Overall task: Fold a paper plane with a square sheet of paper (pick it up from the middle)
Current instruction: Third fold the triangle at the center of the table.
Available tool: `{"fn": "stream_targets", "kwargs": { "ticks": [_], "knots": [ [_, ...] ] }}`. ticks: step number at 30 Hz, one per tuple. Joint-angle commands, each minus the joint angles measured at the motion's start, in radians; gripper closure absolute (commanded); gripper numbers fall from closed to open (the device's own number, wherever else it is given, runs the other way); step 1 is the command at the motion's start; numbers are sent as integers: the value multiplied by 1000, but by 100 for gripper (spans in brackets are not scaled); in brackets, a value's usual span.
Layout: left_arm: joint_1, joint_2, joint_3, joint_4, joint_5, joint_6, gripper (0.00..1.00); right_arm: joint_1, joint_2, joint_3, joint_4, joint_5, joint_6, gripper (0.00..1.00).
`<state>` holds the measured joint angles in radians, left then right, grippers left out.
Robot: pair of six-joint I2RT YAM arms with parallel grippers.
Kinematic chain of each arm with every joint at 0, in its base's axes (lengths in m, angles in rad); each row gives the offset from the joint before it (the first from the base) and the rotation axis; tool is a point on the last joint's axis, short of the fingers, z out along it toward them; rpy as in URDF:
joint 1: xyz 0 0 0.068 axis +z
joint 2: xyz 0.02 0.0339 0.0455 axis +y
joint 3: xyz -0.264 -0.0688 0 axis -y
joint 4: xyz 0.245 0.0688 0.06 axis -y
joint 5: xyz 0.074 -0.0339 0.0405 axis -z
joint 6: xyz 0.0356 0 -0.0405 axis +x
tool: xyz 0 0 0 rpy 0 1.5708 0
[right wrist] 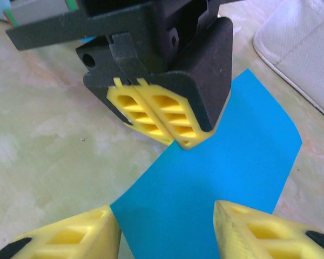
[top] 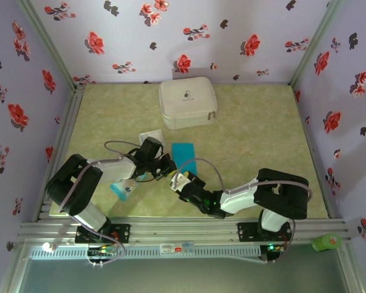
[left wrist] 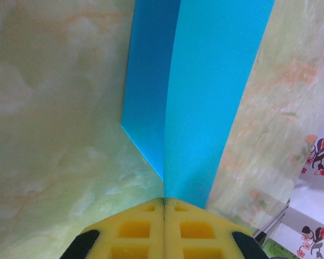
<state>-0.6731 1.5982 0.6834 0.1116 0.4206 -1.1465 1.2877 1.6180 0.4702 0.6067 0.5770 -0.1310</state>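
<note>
The square sheet of paper (top: 184,155), bright blue, lies on the green table just behind both grippers, doubled over into a narrow strip rather than a pointed paper plane. In the left wrist view two blue flaps (left wrist: 205,97) rise from a crease that runs into my left gripper (left wrist: 163,200), whose yellow fingers are pressed together on the paper's near edge. From the right wrist, that same left gripper (right wrist: 178,141) pinches the sheet (right wrist: 237,145) at its left edge. My right gripper (right wrist: 164,213) stands open, its fingertips (right wrist: 105,221) either side of the paper's near corner.
A white zipped case (top: 187,102) sits at the back middle of the table, its corner (right wrist: 299,48) near the paper. A small whitish square (top: 151,135) and a pale blue-and-white packet (top: 123,189) lie to the left. Flowered walls enclose three sides.
</note>
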Motion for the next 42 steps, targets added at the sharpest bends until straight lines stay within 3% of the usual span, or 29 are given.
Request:
{"fn": "stream_targets", "kwargs": {
  "ticks": [1,25,28,31,36,42],
  "knots": [
    [9,-9,11,-4,12,2,97,9,1,6,39,14,4,55],
    [9,-13,2,-4,11,1,96,10,-14,3,-2,-18,58,94],
    [10,-21,0,-14,0,3,90,9,-19,1,-8,-21,73,99],
    [10,-54,20,-102,-45,42,75,9,-32,2,-31,-39,96,100],
    [15,-156,80,-294,-160,125,59,-26,-88,2,-91,-168,197,100],
    [57,-212,138,-338,-167,214,56,-141,-154,50,-252,-466,384,100]
  ]
}}
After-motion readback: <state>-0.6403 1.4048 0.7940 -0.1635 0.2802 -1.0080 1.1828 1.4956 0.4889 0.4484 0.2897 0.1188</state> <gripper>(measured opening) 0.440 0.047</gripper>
